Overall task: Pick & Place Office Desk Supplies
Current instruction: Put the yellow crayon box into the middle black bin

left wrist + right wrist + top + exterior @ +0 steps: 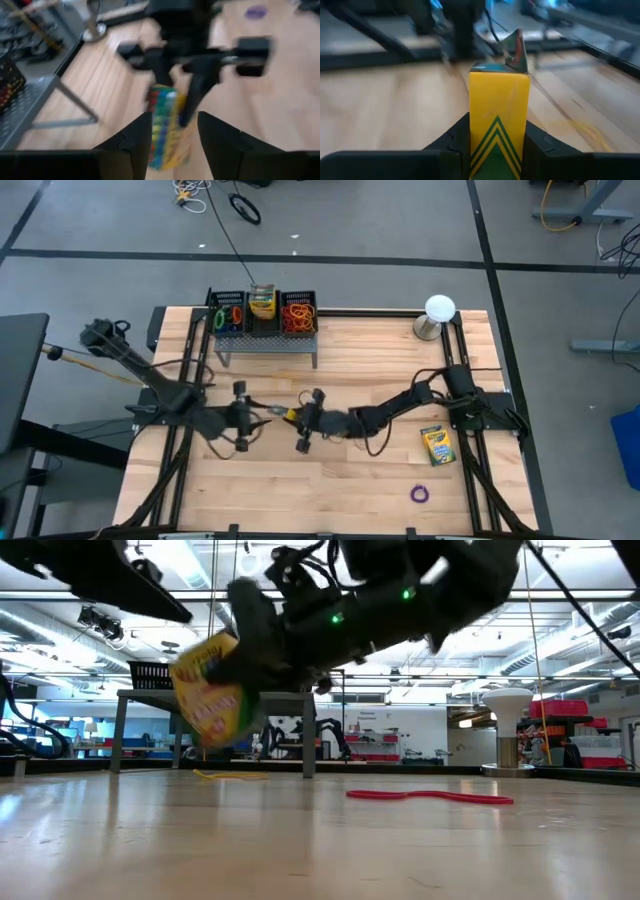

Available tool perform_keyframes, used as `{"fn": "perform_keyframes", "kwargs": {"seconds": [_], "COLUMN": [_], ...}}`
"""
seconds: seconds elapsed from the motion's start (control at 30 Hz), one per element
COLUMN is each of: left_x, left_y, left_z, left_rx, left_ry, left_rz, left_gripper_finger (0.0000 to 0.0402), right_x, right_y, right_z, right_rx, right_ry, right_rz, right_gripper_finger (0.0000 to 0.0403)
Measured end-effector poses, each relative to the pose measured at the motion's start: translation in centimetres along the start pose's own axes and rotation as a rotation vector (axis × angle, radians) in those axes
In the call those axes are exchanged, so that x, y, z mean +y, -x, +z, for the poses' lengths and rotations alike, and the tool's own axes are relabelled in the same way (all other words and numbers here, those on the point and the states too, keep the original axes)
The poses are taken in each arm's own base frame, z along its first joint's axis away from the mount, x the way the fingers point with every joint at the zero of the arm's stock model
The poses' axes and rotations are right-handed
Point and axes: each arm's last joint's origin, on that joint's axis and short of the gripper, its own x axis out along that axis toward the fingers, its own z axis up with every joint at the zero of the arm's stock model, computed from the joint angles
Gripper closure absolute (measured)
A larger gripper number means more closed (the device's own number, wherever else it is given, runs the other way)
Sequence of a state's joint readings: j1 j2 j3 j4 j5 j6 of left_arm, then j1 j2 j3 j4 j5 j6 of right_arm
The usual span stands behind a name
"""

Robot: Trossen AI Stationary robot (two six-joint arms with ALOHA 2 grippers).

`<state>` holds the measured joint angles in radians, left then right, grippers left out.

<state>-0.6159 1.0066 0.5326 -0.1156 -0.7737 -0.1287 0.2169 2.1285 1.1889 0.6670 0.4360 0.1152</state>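
Between the 2 grippers mid-tabletop hangs 1 crayon box (289,415): left gripper (262,411) stands open just beside it, holding nothing; right gripper (303,418) clamps its end, long axis pointing leftward.

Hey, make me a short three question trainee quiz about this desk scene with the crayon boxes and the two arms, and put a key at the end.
1. Which tool holds the crayon box in the air at mid-table?
2. True or false: the left tool is clamped on that box.
3. Near the right arm's base, what lies flat on the table? A) stapler B) second crayon box C) scissors

Key:
1. The right tool holds the crayon box.
2. False; the left tool is open, its fingers either side of the box without gripping.
3. B, the second crayon box, with a purple rubber band nearby.
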Motion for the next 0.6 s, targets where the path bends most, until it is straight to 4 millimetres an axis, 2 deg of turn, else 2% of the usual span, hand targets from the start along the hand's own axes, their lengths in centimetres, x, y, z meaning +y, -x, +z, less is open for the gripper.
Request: {"fn": "perform_keyframes", "kwargs": {"seconds": [0.1, 0.27, 0.4, 0.6], "left_x": [0.4, 1.4, 1.8, 1.6], "left_y": [1.0, 2.2, 2.5, 2.4], "left_z": [-0.8, -0.6, -0.4, -0.6], "left_rx": [-0.085, -0.169, -0.186, -0.175], "left_ry": [0.031, 0.096, 0.105, 0.093], "left_rz": [-0.044, -0.063, -0.063, -0.06], "left_gripper_finger": [0.0248, 0.0257, 0.0257, 0.0257], "right_x": [-1.7, -3.5, -3.9, -4.0], "right_y": [-1.0, -2.5, -2.9, -3.0], "right_z": [-0.9, -2.7, -3.5, -3.6], "right_rx": [-0.038, -0.062, -0.063, -0.051], "right_ry": [-0.018, -0.023, 0.0, 0.017], "right_rz": [0.055, 0.098, 0.109, 0.121], "right_gripper_finger": [0.0293, 0.0293, 0.0293, 0.0293]}}
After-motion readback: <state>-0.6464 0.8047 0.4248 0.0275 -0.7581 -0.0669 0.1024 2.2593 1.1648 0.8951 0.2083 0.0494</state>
